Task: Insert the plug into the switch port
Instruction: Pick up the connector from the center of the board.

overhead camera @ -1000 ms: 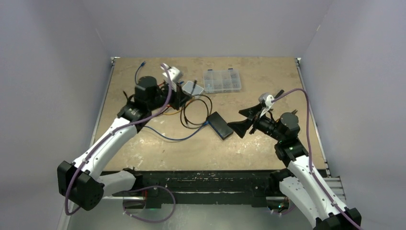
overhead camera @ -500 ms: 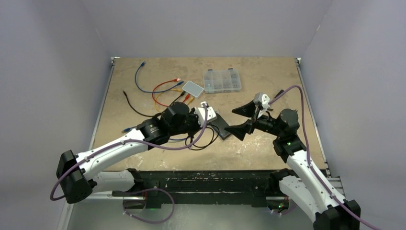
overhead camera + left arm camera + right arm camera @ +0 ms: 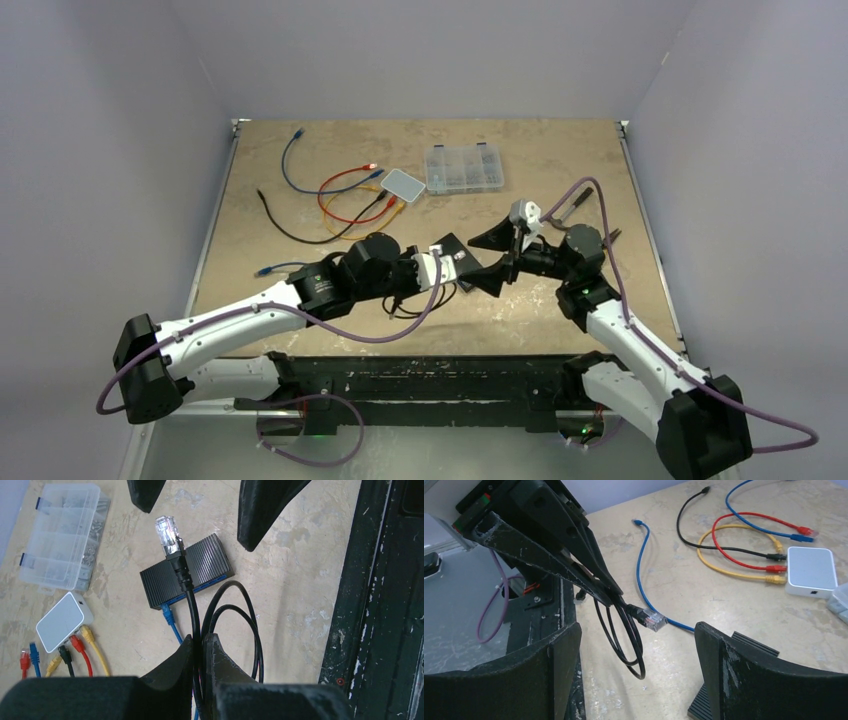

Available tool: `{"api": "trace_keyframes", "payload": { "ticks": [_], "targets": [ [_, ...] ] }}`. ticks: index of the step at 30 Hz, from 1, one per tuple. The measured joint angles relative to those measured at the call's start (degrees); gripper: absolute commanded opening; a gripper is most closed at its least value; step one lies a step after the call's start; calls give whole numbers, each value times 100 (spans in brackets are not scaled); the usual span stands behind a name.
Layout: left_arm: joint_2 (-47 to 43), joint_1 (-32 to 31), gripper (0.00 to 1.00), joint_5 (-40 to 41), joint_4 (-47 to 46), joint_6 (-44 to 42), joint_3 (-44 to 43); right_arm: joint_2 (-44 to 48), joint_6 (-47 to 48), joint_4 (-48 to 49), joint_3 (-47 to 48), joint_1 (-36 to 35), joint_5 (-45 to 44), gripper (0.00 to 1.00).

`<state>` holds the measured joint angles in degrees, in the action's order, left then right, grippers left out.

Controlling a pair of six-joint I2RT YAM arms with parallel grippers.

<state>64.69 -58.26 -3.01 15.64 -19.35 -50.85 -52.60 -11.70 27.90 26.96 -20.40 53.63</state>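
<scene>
My left gripper (image 3: 198,639) is shut on a black cable (image 3: 190,595). The cable's clear plug (image 3: 166,530) sticks out ahead of the fingers, in the air above the black ribbed switch (image 3: 200,565). A blue cable (image 3: 170,620) is plugged into the switch's near side. My right gripper (image 3: 636,630) is open and empty. The plug (image 3: 655,621) hangs between its two fingers without touching them, and the switch (image 3: 756,647) lies by its right finger. From above, the left gripper (image 3: 458,272) and the right gripper (image 3: 483,262) meet beside the switch (image 3: 450,246).
A small white router (image 3: 403,183) with red, yellow and black cables (image 3: 340,190) plugged in lies at the back. A clear parts box (image 3: 463,168) stands beside it. The slack of the black cable (image 3: 624,645) hangs in loops near the table's dark front edge (image 3: 380,580).
My left arm has swung from the back left to the centre front, carrying the black cable and its plug. My right gripper has moved left, so the plug now sits between its open fingers.
</scene>
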Motion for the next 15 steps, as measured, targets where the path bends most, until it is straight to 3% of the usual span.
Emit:
{"api": "trace_keyframes", "payload": {
  "ticks": [7, 15],
  "targets": [
    [-55, -72, 0, -140, -4, -195, 90, -238, 302, 96, -2, -337, 17, 71],
    [-74, -114, 0, -284, -4, -313, 92, -413, 590, 72, -2, -514, 52, 45]
  ]
}}
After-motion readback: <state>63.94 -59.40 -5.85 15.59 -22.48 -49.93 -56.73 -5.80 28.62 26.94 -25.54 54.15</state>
